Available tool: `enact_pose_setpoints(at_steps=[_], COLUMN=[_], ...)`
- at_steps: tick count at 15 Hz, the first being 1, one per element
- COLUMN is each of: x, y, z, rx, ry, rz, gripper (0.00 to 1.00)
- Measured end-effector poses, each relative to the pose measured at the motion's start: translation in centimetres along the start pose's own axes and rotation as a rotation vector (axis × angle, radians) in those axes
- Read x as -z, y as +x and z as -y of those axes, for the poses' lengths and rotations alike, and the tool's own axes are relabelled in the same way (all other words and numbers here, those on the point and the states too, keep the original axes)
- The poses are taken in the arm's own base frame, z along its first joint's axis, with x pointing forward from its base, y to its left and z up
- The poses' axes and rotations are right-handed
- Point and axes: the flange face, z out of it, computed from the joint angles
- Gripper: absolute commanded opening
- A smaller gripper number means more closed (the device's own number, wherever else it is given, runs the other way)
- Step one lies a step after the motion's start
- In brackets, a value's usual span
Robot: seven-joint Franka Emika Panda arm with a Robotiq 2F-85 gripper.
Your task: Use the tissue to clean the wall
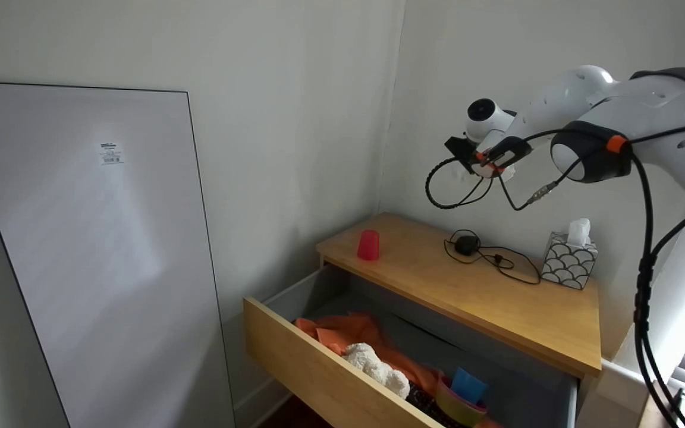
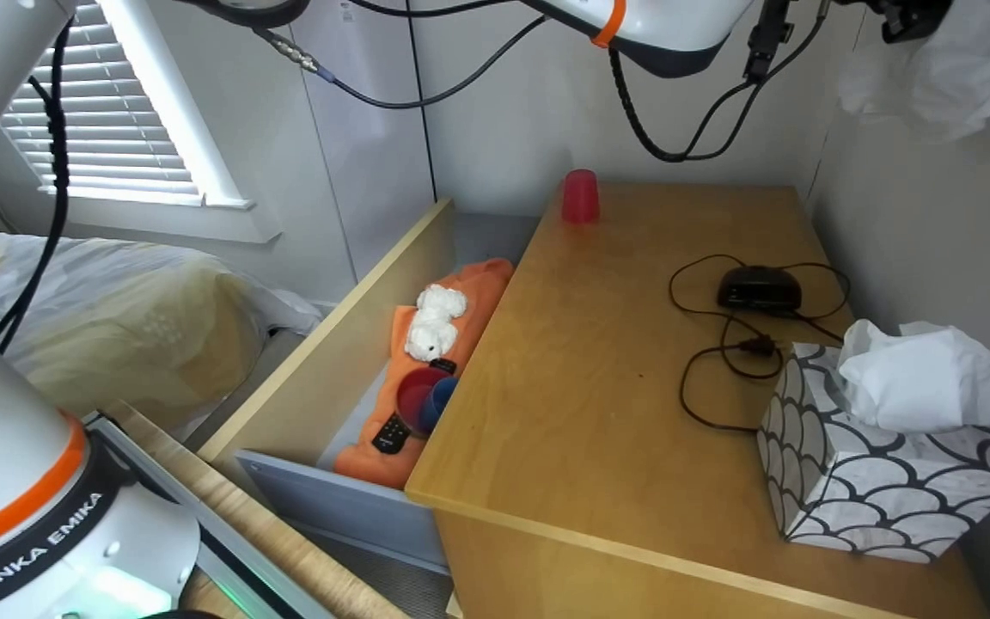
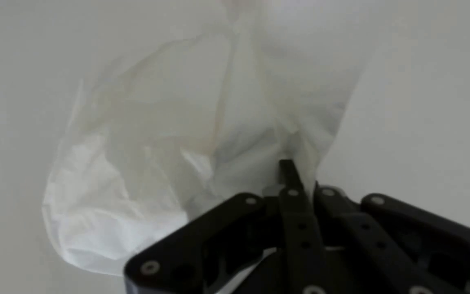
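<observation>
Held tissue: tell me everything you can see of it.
The tissue is white, thin-looking and paper-like, creased, with uneven edges. The shut gripper pinches part of it; the rest spreads loosely, billowing into a rounded lobe at the wrist view's left. It is held up in front of the wall; whether they touch can't be told.

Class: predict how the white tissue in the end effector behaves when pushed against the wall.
The white tissue will probably crumple, since it looks thin and creased. It may flop, as the end effector pinches only a small part.
</observation>
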Motion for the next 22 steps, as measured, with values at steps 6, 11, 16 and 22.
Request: enact_pose_setpoints(at_steps=[6,11,16,22], x=[1.2,-0.3,-2.2,-3.2], y=[-5.0,-6.6,-5.1,-5.1], z=[2.6,2.4,1.9,1.5], rx=[0.074,0.12,0.149,0.174], ry=[0.094,0.098,0.08,0.029], rz=[0.042,0.016,-0.054,-0.101], gripper=[0.0,0.0,0.0,0.0])
